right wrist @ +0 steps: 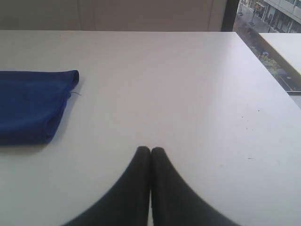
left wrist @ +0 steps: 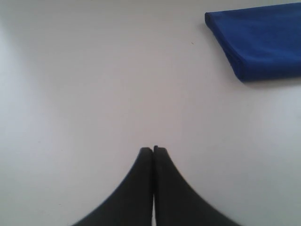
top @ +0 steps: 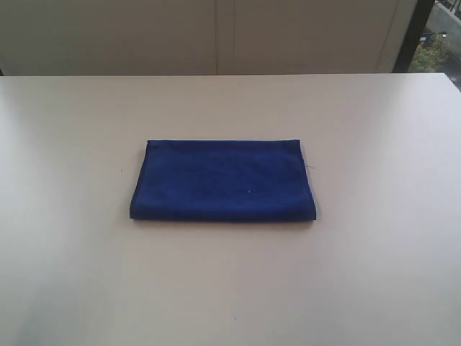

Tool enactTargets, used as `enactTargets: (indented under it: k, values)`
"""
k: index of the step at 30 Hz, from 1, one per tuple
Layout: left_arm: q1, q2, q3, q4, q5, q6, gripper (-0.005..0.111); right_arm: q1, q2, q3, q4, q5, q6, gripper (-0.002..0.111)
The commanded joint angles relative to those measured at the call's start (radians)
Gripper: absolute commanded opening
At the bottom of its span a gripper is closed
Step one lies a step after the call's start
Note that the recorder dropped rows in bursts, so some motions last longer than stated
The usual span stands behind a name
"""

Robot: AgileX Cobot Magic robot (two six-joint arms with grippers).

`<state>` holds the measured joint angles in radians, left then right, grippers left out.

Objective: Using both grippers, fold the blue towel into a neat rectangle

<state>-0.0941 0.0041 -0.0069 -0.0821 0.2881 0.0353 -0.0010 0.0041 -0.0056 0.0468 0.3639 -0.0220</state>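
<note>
Although it rests on the tabletop (top: 72,274) as a folded rectangle, the blue towel (top: 223,180) lies well apart from the left end effector (left wrist: 153,149) and the right end effector (right wrist: 150,149), both pinched shut and empty. Soft and limp, it likely wants pinching at the corners.

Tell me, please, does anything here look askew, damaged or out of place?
Almost nothing. The blue towel lies flat on the table, folded into a fairly neat rectangle. Only a thin loose thread sticks out at a corner on the right arm's side. The left gripper and right gripper are shut, clear of it.
</note>
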Motion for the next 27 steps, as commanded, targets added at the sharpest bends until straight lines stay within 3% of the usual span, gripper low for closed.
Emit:
enactTargets:
  k: [1, 21, 27]
  values:
    - [0.002, -0.004, 0.007, 0.002, -0.006, -0.01, 0.0, -0.01, -0.004, 0.006, -0.006, -0.014, 0.001, 0.0]
    - [0.129, -0.004, 0.007, 0.002, -0.006, -0.01, 0.0, -0.01, -0.004, 0.006, -0.006, -0.014, 0.001, 0.0]
    - [0.132, -0.004, 0.007, 0.002, -0.004, -0.01, 0.0, -0.01, -0.004, 0.006, -0.006, -0.014, 0.001, 0.0]
